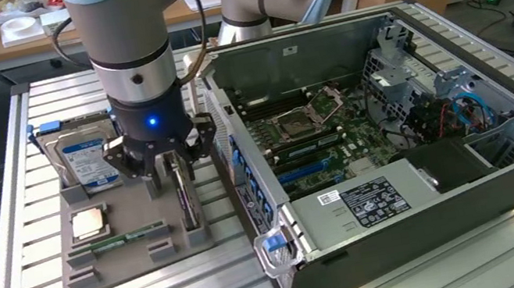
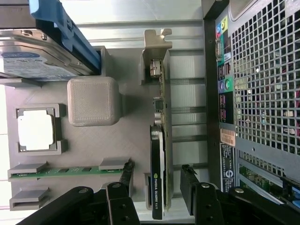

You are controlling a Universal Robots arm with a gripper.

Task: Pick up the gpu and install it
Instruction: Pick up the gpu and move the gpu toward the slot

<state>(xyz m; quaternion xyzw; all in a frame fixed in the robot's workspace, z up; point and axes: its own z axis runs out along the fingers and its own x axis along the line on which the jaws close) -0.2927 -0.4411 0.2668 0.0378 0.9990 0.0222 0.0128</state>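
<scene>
Edgewise, gpu (image 2: 158, 154) in slot of gray tray (image 2: 93, 150)

— How is the gpu (image 1: 187, 204) posed?
— It is stood upright on its long edge, seated in a slot of the grey tray (image 1: 139, 253).
— Where on that tray?
— Along the tray's edge toward the exterior view's right. A thin green board with a black cooler face is seen, with a silver metal bracket at one end.
</scene>
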